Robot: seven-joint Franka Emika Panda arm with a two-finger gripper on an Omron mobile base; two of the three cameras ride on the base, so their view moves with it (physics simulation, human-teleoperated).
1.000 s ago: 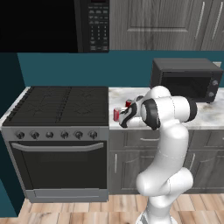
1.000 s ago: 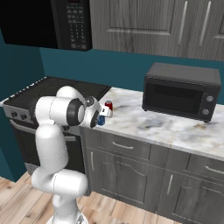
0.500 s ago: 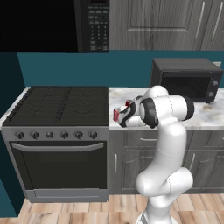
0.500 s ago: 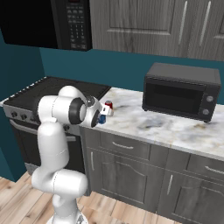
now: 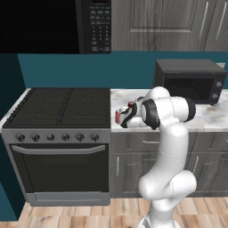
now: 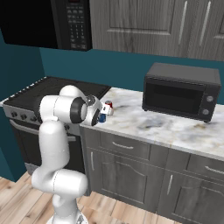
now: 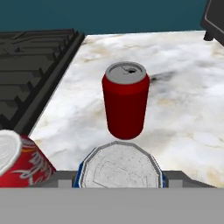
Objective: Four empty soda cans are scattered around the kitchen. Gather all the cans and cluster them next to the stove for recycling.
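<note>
A blue soda can [image 7: 120, 168] with a silvery top sits between the jaws of my gripper [image 7: 120, 180], which is shut on it. In the right base view the blue can [image 6: 102, 117] is at my gripper [image 6: 99, 114], low over the counter's front left corner. A red can [image 7: 126, 103] stands upright on the marble just beyond, and another red can [image 7: 17, 162] is close on the left, by the stove [image 7: 30, 65]. From the left base view a red can [image 5: 119, 116] stands between my gripper [image 5: 128, 116] and the stove [image 5: 62, 107].
A black countertop microwave [image 6: 181, 91] stands at the back right of the marble counter [image 6: 148, 124]. A black keypad microwave [image 5: 93, 24] hangs above the stove. Grey cabinets run above and below the counter.
</note>
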